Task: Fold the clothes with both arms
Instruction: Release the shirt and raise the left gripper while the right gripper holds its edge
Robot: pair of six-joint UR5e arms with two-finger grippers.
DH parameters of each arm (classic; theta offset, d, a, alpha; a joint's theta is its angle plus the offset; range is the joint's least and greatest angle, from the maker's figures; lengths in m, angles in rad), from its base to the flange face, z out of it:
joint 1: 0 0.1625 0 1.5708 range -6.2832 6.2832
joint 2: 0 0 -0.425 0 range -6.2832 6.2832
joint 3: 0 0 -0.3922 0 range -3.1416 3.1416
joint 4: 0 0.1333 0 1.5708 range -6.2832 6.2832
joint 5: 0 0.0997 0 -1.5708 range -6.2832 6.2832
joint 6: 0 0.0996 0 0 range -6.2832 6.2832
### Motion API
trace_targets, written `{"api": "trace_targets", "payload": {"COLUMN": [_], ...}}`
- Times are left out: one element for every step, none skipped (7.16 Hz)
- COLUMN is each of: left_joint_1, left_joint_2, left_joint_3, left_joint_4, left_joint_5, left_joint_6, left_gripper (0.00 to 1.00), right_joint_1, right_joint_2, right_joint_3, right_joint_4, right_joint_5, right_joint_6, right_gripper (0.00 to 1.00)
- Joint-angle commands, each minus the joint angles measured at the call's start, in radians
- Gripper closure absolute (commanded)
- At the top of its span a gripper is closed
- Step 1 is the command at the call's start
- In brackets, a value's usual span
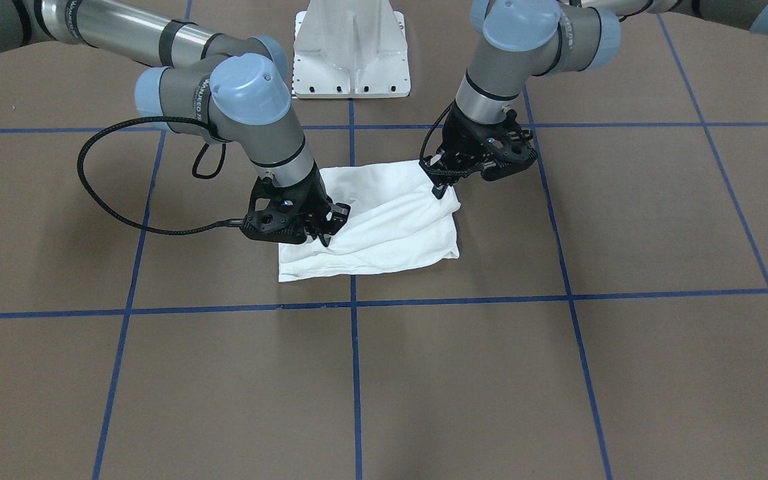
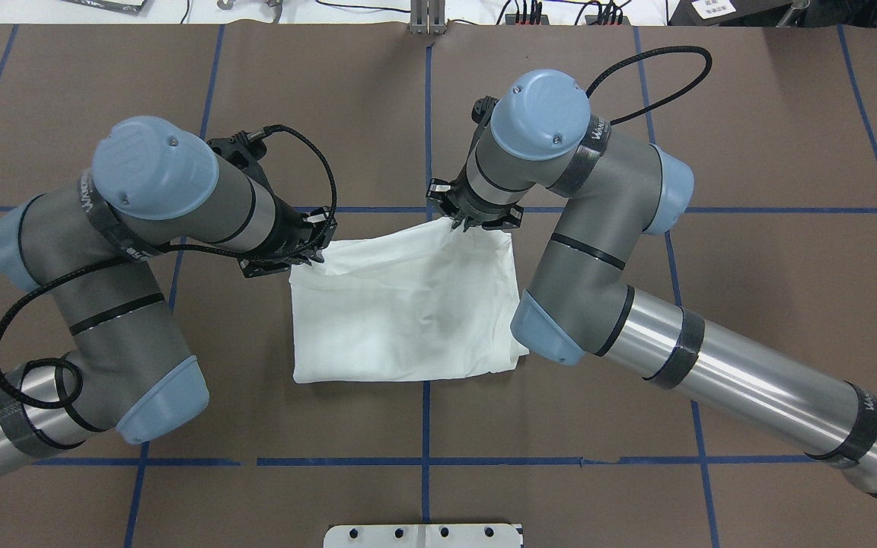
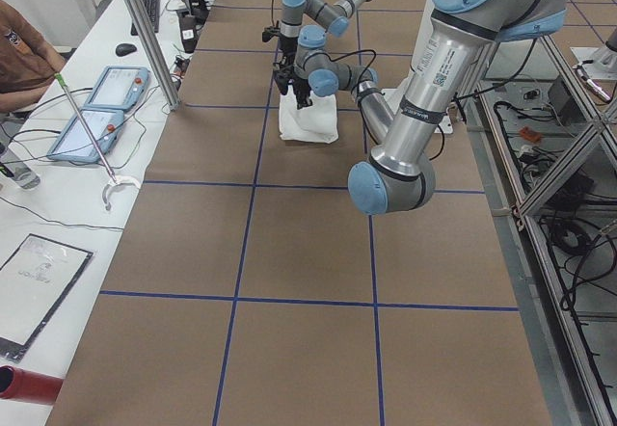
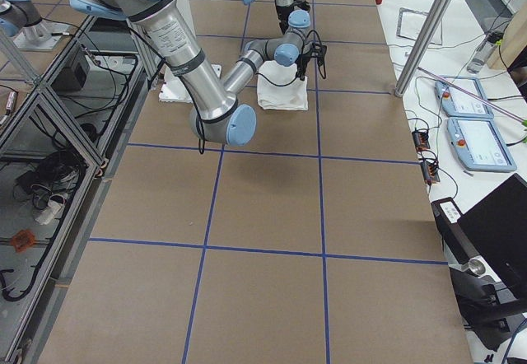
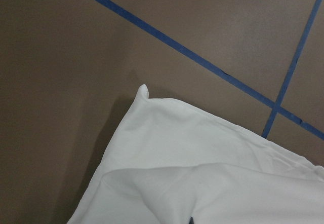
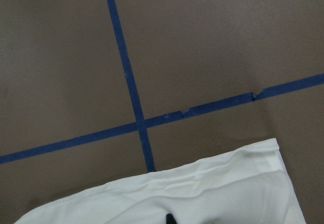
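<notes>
Folding stage: the white cotton shirt (image 2: 408, 320) is laid as a rough rectangle several layers thick, and its upper layer is held up off the rest.
Shirt position: it is set on the brown paper-covered counter (image 2: 751, 137), across a blue tape line (image 2: 427, 114), between the arms and well apart from the white pedestal base (image 1: 352, 60).
Left gripper: the black two-finger left gripper (image 2: 315, 250) is held over the shirt's side on the robot's left; its jaws are closed on the lifted cloth.
Right gripper: the black two-finger right gripper (image 2: 460, 222) is held over the other side; its jaws are pinched together on cloth drawn up into a peak.
Arms: the grey metal left arm (image 2: 111, 320) and the grey metal right arm (image 2: 591, 251), both with light-blue joint caps, are bent down over the shirt.
Front-facing view only: a rolled fold is seen running from one gripper to the other, where the overhead view shows only faint creases.
Left wrist view only: a pointed shirt corner (image 5: 143, 89) is shown flat on the counter beyond the raised layer.
Both wrist views: a tape crossing is shown just beyond the shirt's edge.
Side views only: two light-blue control tablets (image 3: 114, 87) and a person's arm (image 3: 24, 55) are shown beside the counter; the jaws are too small there to be judged.
</notes>
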Motion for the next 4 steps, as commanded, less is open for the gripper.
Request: {"api": "trace_targets", "payload": {"left_joint_1": [-0.002,-0.004,-0.022,-0.043], "left_joint_2": [-0.008,-0.011,-0.013,-0.011], "left_joint_3": [0.02,0.029,0.036,0.051], "left_joint_4": [-0.009,-0.007,-0.007,-0.006], "left_joint_5": [0.001,0.001,0.001,0.0], "left_joint_6": [0.0,0.002,0.002,0.005], "left_gripper": [0.23,0.01,0.01,0.01], "right_joint_1": [0.0,0.0,0.003,0.005], "right_joint_2": [0.012,0.012,0.01,0.01], "right_joint_3": [-0.01,-0.01,-0.01,-0.009], "right_joint_4": [0.004,0.004,0.006,0.006], "right_joint_5": [0.003,0.005,0.012,0.02], "right_joint_6": [0.002,0.002,0.0,0.0], "right_gripper": [0.01,0.0,0.0,0.0]}}
